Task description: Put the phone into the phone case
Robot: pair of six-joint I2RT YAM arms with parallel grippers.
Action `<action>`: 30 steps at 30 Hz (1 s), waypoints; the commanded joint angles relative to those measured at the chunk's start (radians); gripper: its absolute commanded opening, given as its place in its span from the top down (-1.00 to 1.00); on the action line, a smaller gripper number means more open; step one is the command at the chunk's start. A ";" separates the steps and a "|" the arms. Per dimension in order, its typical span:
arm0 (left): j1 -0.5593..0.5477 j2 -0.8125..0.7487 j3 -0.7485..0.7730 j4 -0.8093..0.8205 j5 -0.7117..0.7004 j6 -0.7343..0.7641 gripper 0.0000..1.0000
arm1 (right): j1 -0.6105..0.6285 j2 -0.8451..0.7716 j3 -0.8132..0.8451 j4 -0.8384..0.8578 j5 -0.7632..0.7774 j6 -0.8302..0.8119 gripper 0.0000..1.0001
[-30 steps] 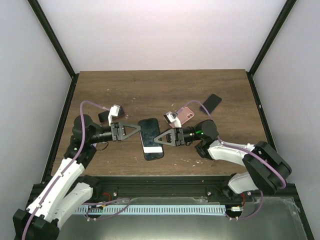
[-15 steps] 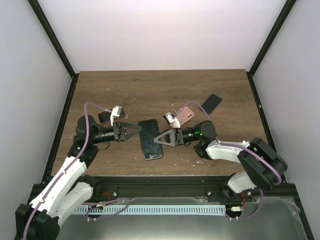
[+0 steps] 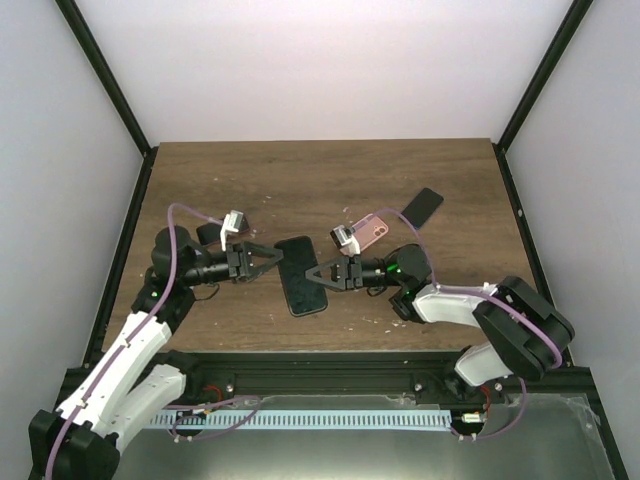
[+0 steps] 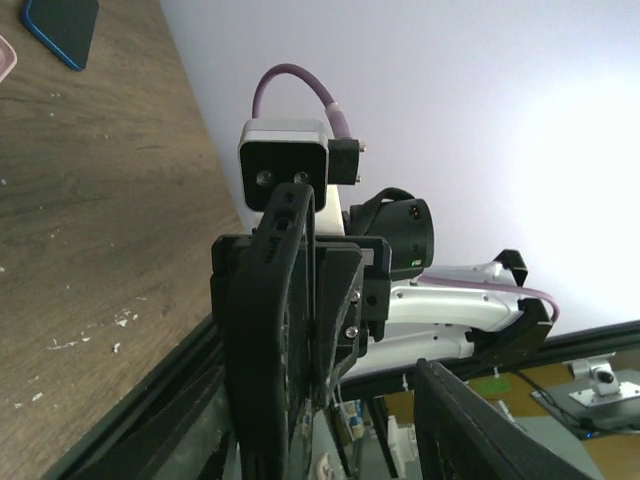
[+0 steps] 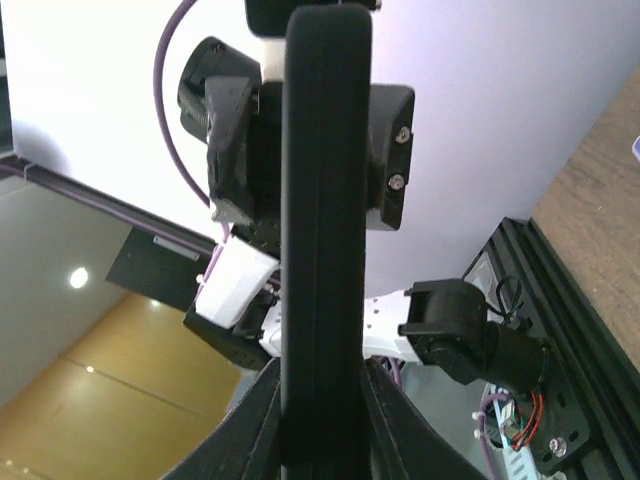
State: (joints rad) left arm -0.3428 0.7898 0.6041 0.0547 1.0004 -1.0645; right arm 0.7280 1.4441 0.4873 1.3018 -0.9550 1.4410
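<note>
Phone [image 3: 302, 276]: you have it off the tabletop [image 3: 330, 175], held flat over the middle, a little toward the near edge, between the two arms. From above, it and the black phone case [image 4: 268, 330] read as one dark slab; no separate outline shows, and both wrist views give only the slab's edge. Judgement: the phone appears to be lying in the case, but whether every corner is seated cannot be confirmed. Right gripper [image 3: 310, 275]: its jaws are closed on the slab's right edge, one above and one below, both pressed against it, so this arm carries the load. Left gripper [image 3: 278, 261]: its jaws stand partly open around the slab's far-left corner. The upper one is clearly apart from the slab and the lower one sits just beside it, so this is no firm hold. Elsewhere on the tabletop, a pink case [image 3: 372, 229] and a dark handset [image 3: 423, 207] lie toward the right edge, apart from the work, and a small black item [image 3: 208, 235] lies by the left arm. Assessment: insertion looks largely done. What is left for you is to press the rim home along the left side and corners, verify the fit, then set the cased phone down.
</note>
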 commanded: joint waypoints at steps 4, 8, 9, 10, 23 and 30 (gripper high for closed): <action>0.002 -0.006 -0.079 0.121 0.070 -0.088 -0.18 | 0.004 -0.048 -0.002 0.018 0.185 0.002 0.65; 0.001 -0.008 -0.125 0.158 0.083 -0.115 -0.24 | 0.004 -0.043 0.013 0.017 0.225 0.003 0.66; 0.001 -0.011 -0.132 0.158 0.082 -0.116 -0.25 | 0.004 -0.042 0.017 0.009 0.232 0.001 0.66; 0.001 -0.014 -0.137 0.160 0.081 -0.119 -0.26 | 0.004 -0.041 0.020 0.003 0.240 0.000 0.66; -0.031 0.007 -0.203 0.288 0.076 -0.199 -0.10 | 0.004 -0.032 0.017 0.009 0.342 0.010 0.66; -0.075 0.045 -0.206 0.354 0.042 -0.211 0.07 | 0.004 -0.006 0.014 0.032 0.338 0.035 0.65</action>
State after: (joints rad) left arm -0.4026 0.8249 0.4080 0.3374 1.0588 -1.2629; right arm 0.7280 1.4322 0.4759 1.2499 -0.6456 1.4601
